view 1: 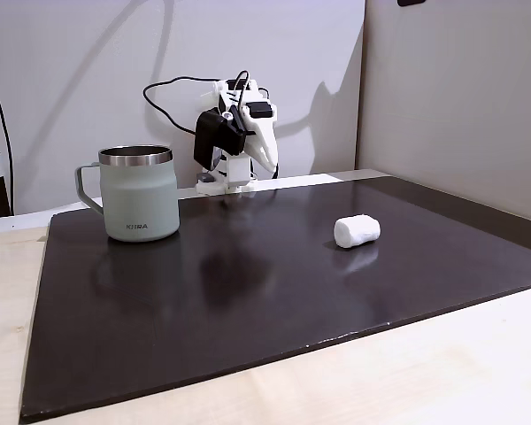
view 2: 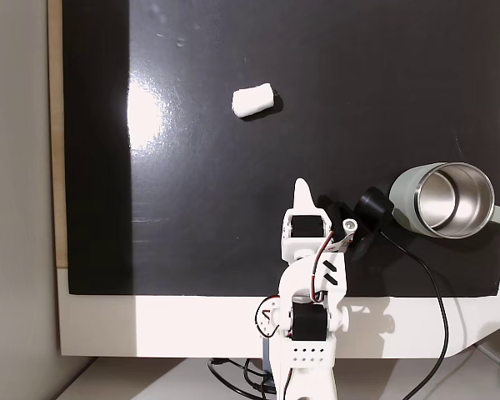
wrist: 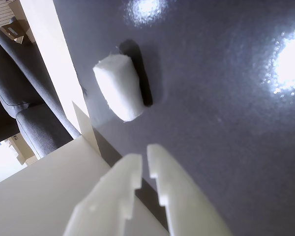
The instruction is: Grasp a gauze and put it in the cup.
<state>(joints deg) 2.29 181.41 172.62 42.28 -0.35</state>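
Lying alone on black mat (view 1: 248,292): gauze (view 1: 357,230), cup (view 1: 140,193) well apart.

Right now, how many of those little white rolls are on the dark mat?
1. The gauze lies on its side on the bare mat, apart from the cup and ahead of the fingers.

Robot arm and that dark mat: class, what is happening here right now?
A small white robot arm sits folded at the edge of the dark mat, holding nothing. Its claw is nearly closed in the wrist view and points toward the gauze, which lies on its side on the mat, untouched. The cup stands upright and apart from the gauze, and looks empty from above. The grasp has not yet begun.
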